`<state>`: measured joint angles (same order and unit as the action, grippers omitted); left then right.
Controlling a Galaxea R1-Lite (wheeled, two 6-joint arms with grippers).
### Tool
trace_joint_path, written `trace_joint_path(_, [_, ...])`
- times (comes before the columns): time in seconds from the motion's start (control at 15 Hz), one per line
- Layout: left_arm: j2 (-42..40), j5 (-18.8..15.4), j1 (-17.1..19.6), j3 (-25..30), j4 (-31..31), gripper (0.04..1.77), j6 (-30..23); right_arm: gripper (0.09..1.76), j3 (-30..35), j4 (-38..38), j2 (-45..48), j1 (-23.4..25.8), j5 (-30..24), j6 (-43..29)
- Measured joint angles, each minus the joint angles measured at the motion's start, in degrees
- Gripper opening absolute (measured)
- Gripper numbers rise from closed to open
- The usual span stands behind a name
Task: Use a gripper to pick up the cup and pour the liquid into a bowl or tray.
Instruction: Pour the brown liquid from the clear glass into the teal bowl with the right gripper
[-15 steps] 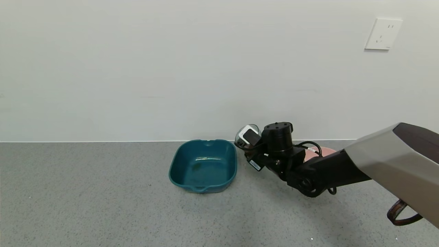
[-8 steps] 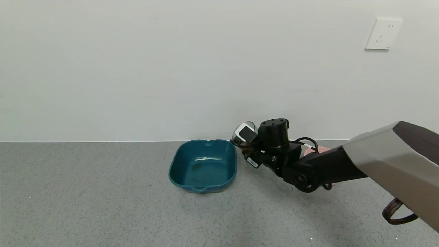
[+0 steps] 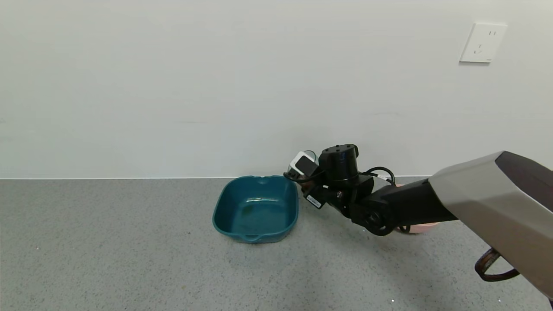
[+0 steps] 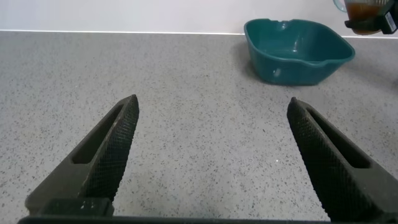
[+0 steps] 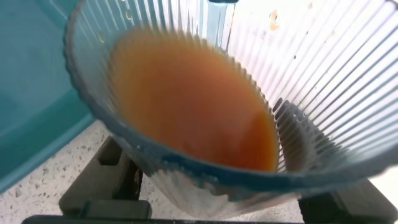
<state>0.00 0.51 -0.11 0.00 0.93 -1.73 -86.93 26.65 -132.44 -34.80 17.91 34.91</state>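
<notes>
My right gripper (image 3: 303, 172) is shut on the ribbed translucent cup (image 3: 312, 154) and holds it in the air just past the right rim of the dark teal tray (image 3: 255, 206). In the right wrist view the cup (image 5: 323, 93) fills the frame, tilted, with reddish-brown liquid (image 5: 193, 106) inside and the tray's wall (image 5: 31, 93) beside it. A black finger (image 5: 99, 180) shows under the cup. In the left wrist view my left gripper (image 4: 211, 155) is open and empty over the bare floor. The tray (image 4: 298, 43) and the cup (image 4: 364, 9) lie far off.
A round pink bowl (image 3: 418, 228) is mostly hidden behind my right arm. The white wall stands just behind the tray, with a socket (image 3: 482, 42) high on the right. Speckled grey floor spreads to the left and in front.
My right gripper has moved left and a little up with the cup, closer to the tray's right rim. The tray has not moved.
</notes>
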Motion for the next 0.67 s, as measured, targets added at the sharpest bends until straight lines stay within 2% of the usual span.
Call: trace_joint_path(0.67, [0.00,0.00,0.00,0.00,0.00,1.72,0.00,1.35,-3.43,-2.78,-1.72,-0.41,1.44,2.97])
